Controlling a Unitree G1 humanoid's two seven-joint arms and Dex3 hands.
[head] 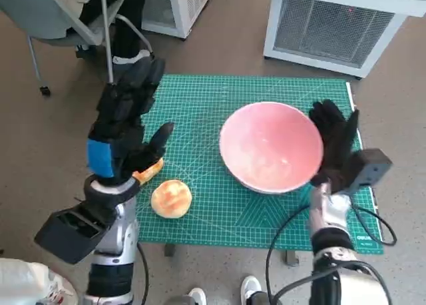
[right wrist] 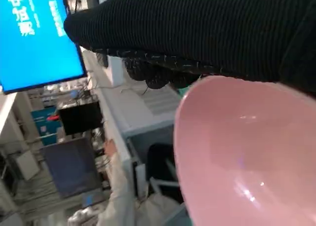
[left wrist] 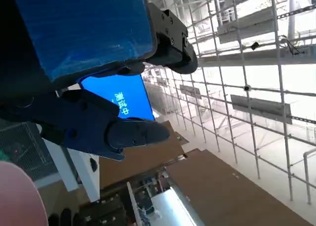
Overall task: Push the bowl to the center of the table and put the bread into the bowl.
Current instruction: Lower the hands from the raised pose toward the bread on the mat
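Near the surface's right edge, the right robot hand [head: 335, 145], fingers spread, presses the pink bowl [head: 271, 146]; pushing continues. Left robot hand [head: 125, 128] hovers wide above the bread roll [head: 171, 198].

My left hand [head: 123, 135] covers most of an orange-brown piece [head: 150, 172] near the mat's [head: 200, 98] left edge; can't tell what it is. Left wrist view cuts the bowl [left wrist: 17, 196] to a pink sliver at a corner. My right hand [head: 335, 148] sits behind the bowl's right rim, palm contact hidden. Right wrist view crops the bowl at the frame edge and my fingertips [right wrist: 148, 73] are blurred. Person [right wrist: 116, 196] there is partly cut off. Mat's near edge partly hidden by my right forearm [head: 329, 215].
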